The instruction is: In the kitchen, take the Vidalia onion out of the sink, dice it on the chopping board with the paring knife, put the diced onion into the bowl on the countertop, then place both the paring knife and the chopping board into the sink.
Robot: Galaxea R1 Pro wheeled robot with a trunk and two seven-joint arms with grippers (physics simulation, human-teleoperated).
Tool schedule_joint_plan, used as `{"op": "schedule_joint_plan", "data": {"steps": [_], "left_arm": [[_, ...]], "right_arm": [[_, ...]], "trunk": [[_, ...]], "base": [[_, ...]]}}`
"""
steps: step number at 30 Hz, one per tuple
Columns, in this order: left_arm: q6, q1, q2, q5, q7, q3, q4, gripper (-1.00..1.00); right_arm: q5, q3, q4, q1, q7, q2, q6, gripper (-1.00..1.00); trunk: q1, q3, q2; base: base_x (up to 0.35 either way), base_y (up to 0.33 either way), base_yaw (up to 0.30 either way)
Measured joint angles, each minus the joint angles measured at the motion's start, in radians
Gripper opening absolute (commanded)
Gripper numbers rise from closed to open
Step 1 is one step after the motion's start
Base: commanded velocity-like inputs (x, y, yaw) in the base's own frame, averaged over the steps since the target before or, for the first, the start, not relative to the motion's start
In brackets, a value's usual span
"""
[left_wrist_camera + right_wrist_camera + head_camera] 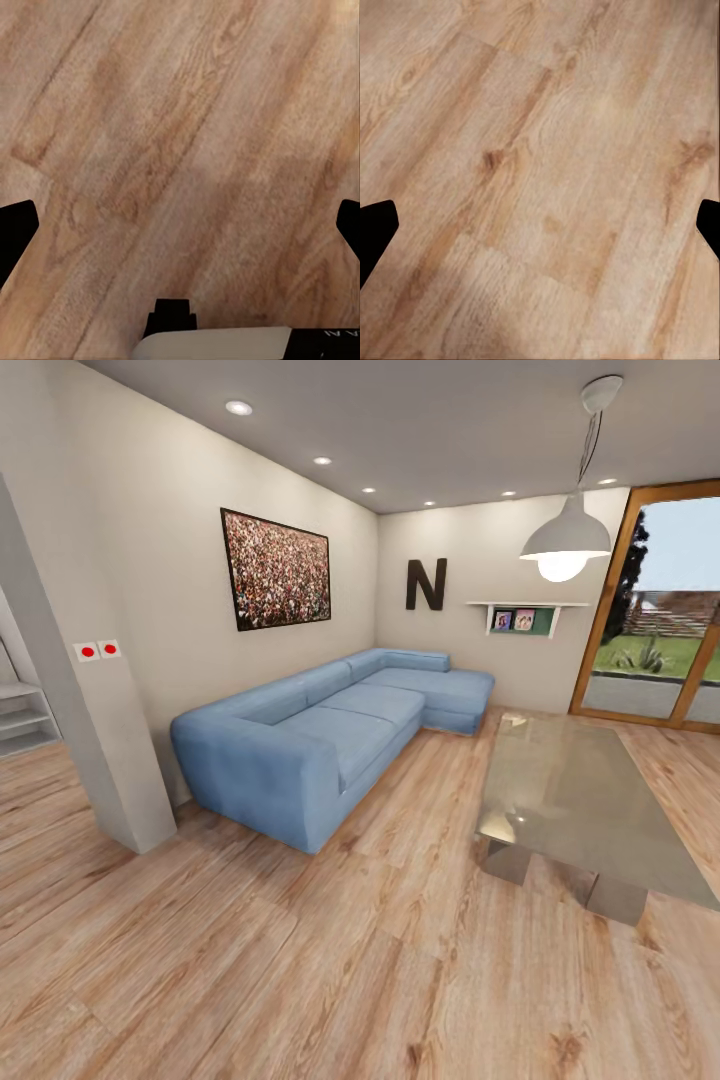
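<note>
I am in a living room, facing a wooden floor (300,970). The Vidalia onion, sink, chopping board, paring knife, bowl and countertop are out of view. In the left wrist view my left gripper (180,232) hangs over floor planks; its dark fingertips (16,229) sit far apart at the picture's edges, open and empty. The right wrist view shows my right gripper (540,232) the same way, with its fingertips (375,225) spread wide over bare planks and nothing between them.
A blue corner sofa (330,730) stands along the left wall. A low glass coffee table (580,800) sits at the right. A slanted grey wall end (95,760) juts in at the left. A glass patio door (660,620) is at the far right.
</note>
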Motion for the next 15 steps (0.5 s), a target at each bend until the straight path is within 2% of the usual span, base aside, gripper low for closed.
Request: {"op": "schedule_joint_plan", "data": {"steps": [4,8,15], "left_arm": [[-0.058,0.0,0.0,0.0,0.001,0.001,0.038,1.0],[-0.12,0.0,0.0,0.002,0.001,0.001,0.081,1.0],[-0.142,0.0,0.006,0.002,0.001,0.001,0.109,1.0]], "right_arm": [[-0.001,0.001,0.007,0.0,0.001,-0.002,-0.068,1.0],[-0.001,0.002,0.012,0.0,0.002,-0.002,-0.091,1.0],[-0.001,0.003,0.013,0.0,0.001,-0.002,-0.099,1.0]], "trunk": [[0.0,0.0,0.0],[0.0,0.0,0.0],[0.0,0.0,0.0]], "base": [[0.0,0.0,0.0],[0.0,0.0,0.0],[0.0,0.0,0.0]]}}
